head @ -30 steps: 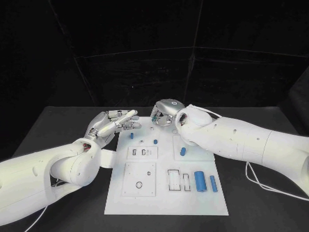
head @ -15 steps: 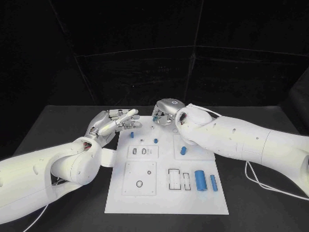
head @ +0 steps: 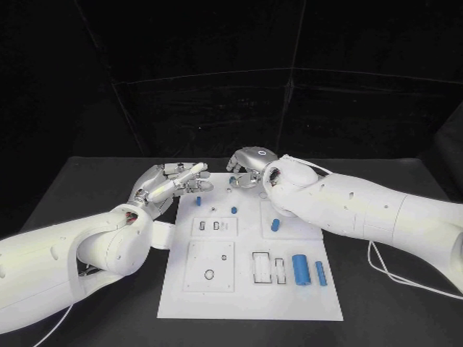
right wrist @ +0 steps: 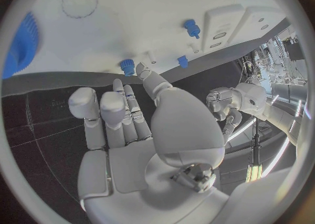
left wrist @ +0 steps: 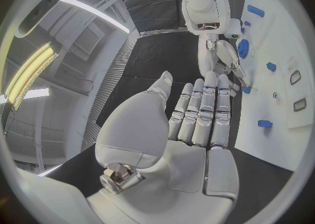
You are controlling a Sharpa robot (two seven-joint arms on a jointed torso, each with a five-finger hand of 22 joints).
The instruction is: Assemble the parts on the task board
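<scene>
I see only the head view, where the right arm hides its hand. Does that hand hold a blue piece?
Observer: No; the right wrist view shows the right hand with a bare palm.
Operator: And the left hand?
Observer: Its wrist view shows the left hand flat, fingers straight, holding nothing.
Operator: Any piece near the right fingers?
Observer: A small blue piece is on the white board beside one fingertip; touching or not, I cannot tell.

Black table (head: pixel 96 195) before black curtained walls (head: pixel 210 108); bright ceiling light strips (left wrist: pixel 29 71) overhead.
</scene>
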